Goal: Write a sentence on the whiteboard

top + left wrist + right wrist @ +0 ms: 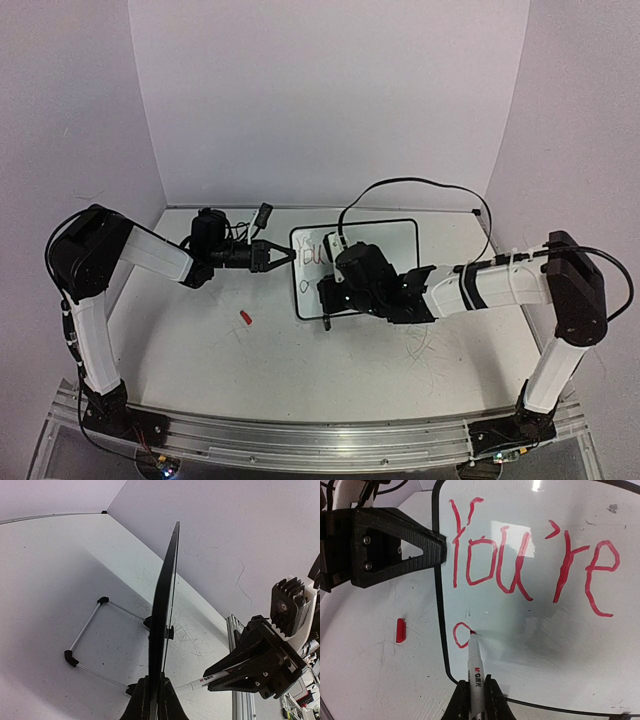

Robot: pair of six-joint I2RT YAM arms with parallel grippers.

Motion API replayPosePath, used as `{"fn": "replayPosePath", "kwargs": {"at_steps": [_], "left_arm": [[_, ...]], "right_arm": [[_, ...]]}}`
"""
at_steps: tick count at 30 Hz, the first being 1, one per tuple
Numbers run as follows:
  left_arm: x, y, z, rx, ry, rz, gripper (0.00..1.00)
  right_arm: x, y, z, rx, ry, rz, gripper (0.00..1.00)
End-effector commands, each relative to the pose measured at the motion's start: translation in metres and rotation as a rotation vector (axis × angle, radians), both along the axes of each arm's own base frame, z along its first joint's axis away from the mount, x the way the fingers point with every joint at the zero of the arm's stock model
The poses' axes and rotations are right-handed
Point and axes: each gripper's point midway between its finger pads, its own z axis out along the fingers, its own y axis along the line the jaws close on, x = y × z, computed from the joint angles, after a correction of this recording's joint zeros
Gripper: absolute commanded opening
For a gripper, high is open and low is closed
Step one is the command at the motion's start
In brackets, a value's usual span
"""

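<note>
The whiteboard (390,245) stands tilted at the back middle of the table. It fills the right wrist view (560,650) and shows edge-on in the left wrist view (164,610). My left gripper (290,256) is shut on its left edge (155,697). My right gripper (333,296) is shut on a white marker (476,667). The sentence (530,560) reads "You're" in red on the top line. Below it is a small red loop (461,635), and the marker tip touches the loop's right side. The marker also shows in the left wrist view (212,679).
A red marker cap (245,317) lies on the tabletop left of the board, and it also shows in the right wrist view (400,630). The board's wire stand (87,630) rests behind it. A black cable (420,184) loops at the back. An aluminium rail (320,440) runs along the near edge.
</note>
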Motion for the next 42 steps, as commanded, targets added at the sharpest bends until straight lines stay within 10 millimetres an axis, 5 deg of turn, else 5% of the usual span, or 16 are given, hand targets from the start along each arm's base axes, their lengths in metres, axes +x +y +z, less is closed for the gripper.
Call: {"fn": "replayPosePath", "kwargs": {"at_steps": [1,31,42], "left_arm": [[-0.011,-0.011,0.021,-0.024,-0.045,-0.06,0.0],[-0.011,-0.011,0.023,-0.024,-0.049,-0.061,0.0],[-0.012,-0.011,0.021,-0.022,-0.047,-0.06,0.0]], "right_arm": [[0.022,-0.01,0.012,0.048,-0.004,-0.085,0.0],[-0.002,-0.025,-0.017,-0.038,0.032,-0.067,0.0],[-0.002,-0.029,0.006,-0.011,-0.002,-0.071,0.0]]}}
